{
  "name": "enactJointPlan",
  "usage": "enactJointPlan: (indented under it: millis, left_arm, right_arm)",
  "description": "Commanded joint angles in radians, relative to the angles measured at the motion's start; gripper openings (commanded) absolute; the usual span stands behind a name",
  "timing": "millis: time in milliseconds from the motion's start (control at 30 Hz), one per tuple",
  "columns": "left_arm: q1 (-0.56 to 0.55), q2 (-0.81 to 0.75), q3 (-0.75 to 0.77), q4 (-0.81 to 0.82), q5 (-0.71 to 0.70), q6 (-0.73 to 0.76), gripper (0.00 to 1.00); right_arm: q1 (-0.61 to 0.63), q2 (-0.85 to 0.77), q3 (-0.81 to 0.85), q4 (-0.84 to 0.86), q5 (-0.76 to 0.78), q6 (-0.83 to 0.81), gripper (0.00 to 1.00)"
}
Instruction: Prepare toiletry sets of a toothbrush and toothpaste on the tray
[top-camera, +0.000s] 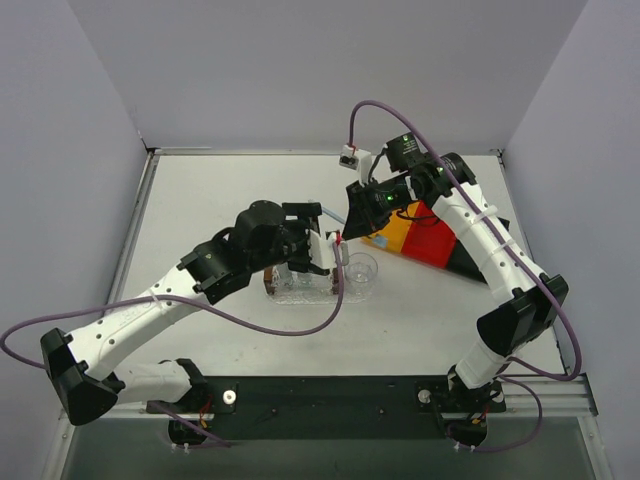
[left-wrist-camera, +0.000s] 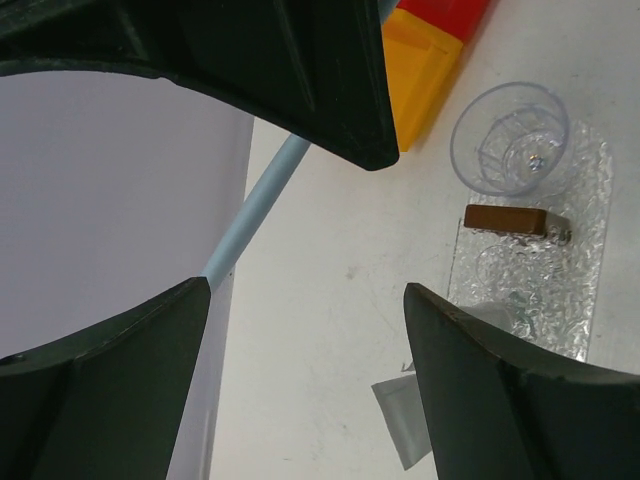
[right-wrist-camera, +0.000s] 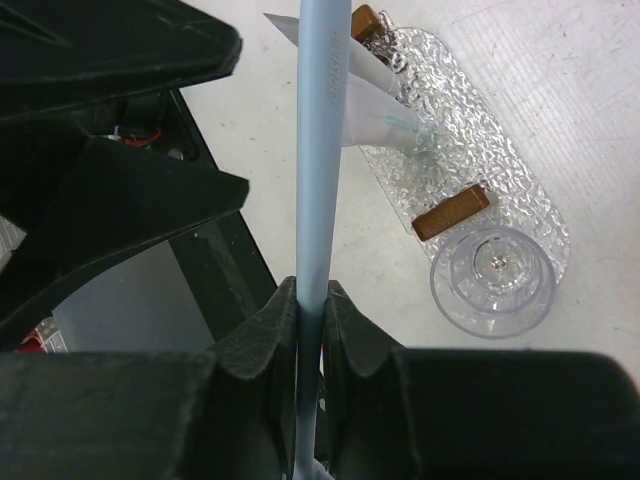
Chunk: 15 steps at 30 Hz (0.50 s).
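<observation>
My right hand pinches the toothbrush by its handle, above the bench. My left hand is spread wide near the tray.

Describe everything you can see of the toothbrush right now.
The toothbrush shows as a slim, straight, pale blue handle, plastic by its look, with faint embossed lettering. The right gripper is shut on it and holds it in the air near the tray. No bristles are visible. Both ends are hidden or out of frame.
</observation>
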Motion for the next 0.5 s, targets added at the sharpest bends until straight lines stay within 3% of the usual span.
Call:
enactJointPlan:
  millis: [0,200,467]
  left_arm:
    - [-0.029,0.019,0.002,0.108,-0.140,0.103,0.89]
    - [-0.049,0.042,-0.038,0.202,-0.221,0.158,0.89]
    - [-0.049,0.051,-0.061,0.257,-0.228,0.174,0.88]
  right_arm:
    - [0.003,-0.003,-0.005,-0.030,-0.087,-0.027,0.03]
    - [0.007,0.005,-0.021,-0.037,-0.106,-0.039,0.03]
    - [0.024,0.020,-0.028,-0.045,-0.137,-0.048,0.02]
